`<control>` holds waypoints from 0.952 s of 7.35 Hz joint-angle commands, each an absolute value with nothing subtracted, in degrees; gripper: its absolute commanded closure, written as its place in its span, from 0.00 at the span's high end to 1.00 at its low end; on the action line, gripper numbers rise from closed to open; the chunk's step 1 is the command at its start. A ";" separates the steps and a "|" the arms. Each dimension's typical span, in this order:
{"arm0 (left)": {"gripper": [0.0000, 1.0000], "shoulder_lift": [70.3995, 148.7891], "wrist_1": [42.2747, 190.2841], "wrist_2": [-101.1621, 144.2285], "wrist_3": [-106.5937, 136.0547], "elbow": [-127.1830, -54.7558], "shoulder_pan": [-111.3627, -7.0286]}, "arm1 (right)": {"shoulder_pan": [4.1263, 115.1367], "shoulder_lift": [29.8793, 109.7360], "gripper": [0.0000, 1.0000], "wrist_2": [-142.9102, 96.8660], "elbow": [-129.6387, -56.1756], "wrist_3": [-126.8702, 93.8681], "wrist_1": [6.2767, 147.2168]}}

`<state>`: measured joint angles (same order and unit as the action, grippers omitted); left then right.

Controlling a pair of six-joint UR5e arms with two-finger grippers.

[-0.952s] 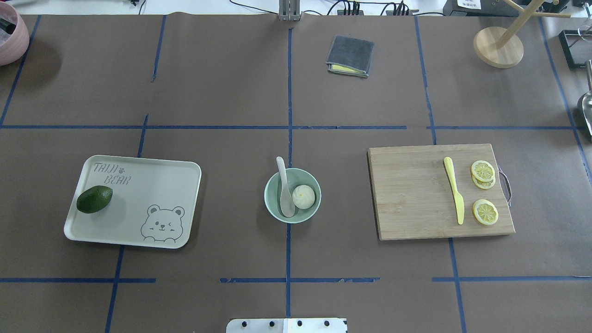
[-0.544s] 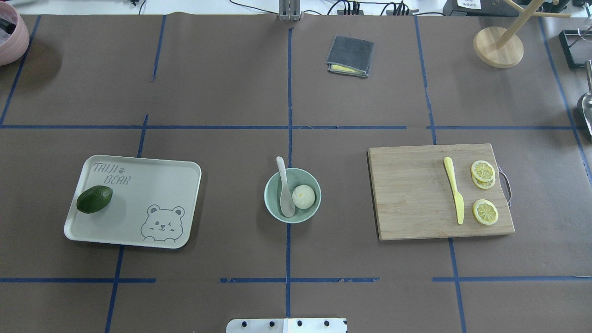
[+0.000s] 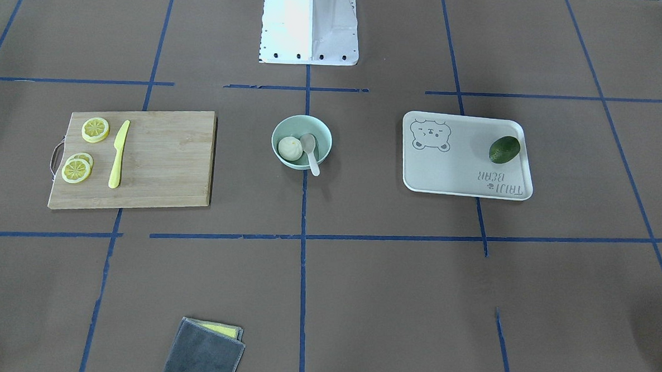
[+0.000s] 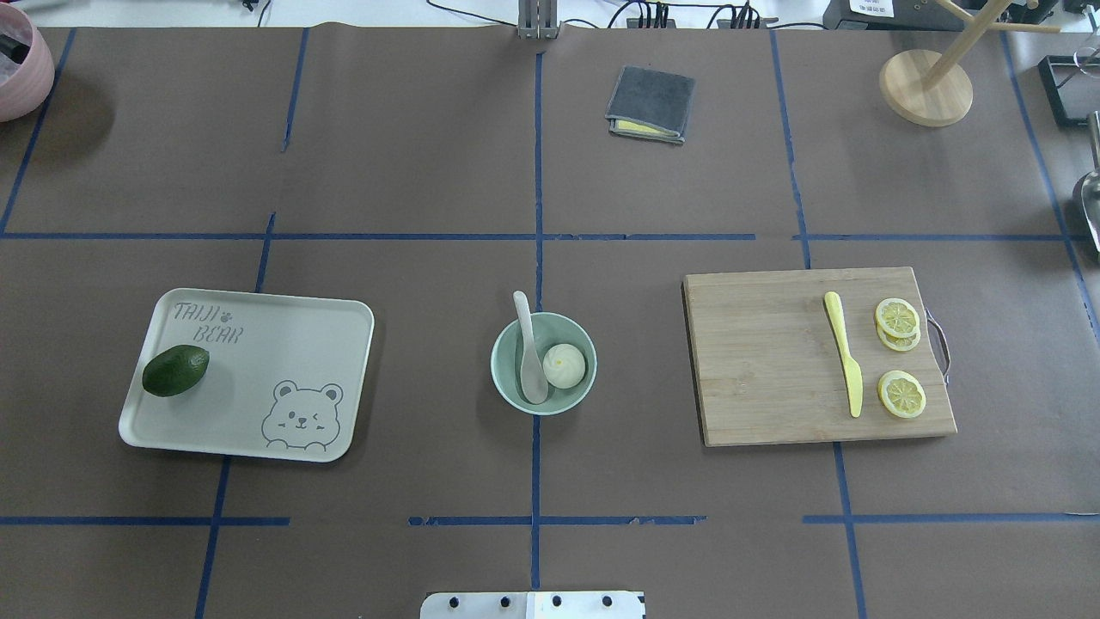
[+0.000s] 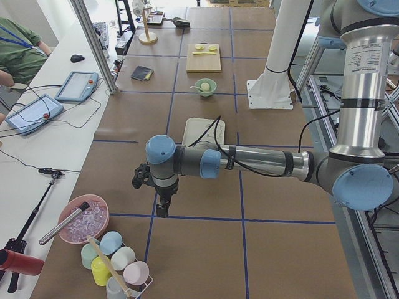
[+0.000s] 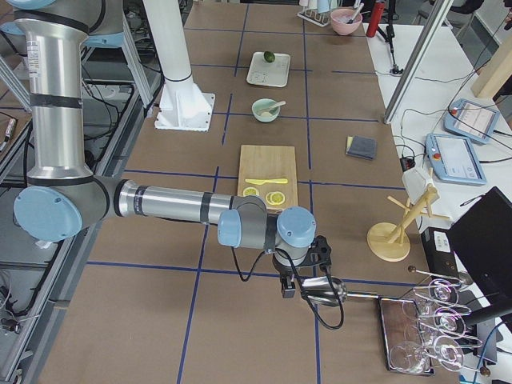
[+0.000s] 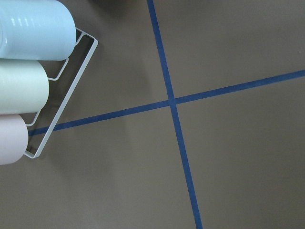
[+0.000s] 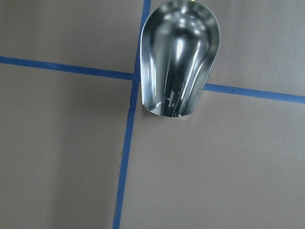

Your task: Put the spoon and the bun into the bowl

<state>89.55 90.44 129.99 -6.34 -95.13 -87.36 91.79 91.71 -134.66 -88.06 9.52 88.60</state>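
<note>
Well apart from left claw (image 5: 161, 210), right claw (image 6: 288, 290): bowl (image 4: 498, 371), spoon (image 4: 526, 351), bun (image 4: 564, 366) inside

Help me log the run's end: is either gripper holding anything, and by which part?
Nothing of the task is held: the spoon and the bun lie in the bowl. The left gripper and right gripper hang far off, seemingly empty.

The bowl (image 4: 503, 370) was pale mint green; the spoon (image 4: 525, 344) off-white, the bun (image 4: 565, 366) white with a pleated swirl. The tray (image 4: 258, 378) was off-white with a grey bear face and lettering, the avocado (image 4: 175, 370) dark green. The cutting board (image 4: 765, 361) showed wood grain — the knife (image 4: 844, 352) and lemon slices (image 4: 901, 395) were yellow. The table cover (image 4: 412, 155) was brown, gridded in blue tape. Just beside the black right gripper (image 6: 286, 290) a scoop (image 8: 178, 67) shone mirror-silver; near the black left gripper (image 5: 161, 210), the cups (image 5: 123, 256) were pastel — blue, mint, pink.
</note>
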 commanded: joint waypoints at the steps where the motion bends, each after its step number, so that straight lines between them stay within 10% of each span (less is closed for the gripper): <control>1: 1.00 89.38 90.44 129.99 -6.24 -94.92 -87.36 | 91.85 91.58 1.00 -136.30 -87.98 6.27 89.12; 7: 1.00 89.12 90.44 129.99 -6.24 -94.31 -87.36 | 91.93 91.49 1.00 -138.60 -88.42 0.62 88.42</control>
<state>89.15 90.44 129.99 -6.31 -94.30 -87.34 91.90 91.53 -138.67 -88.35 2.15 88.63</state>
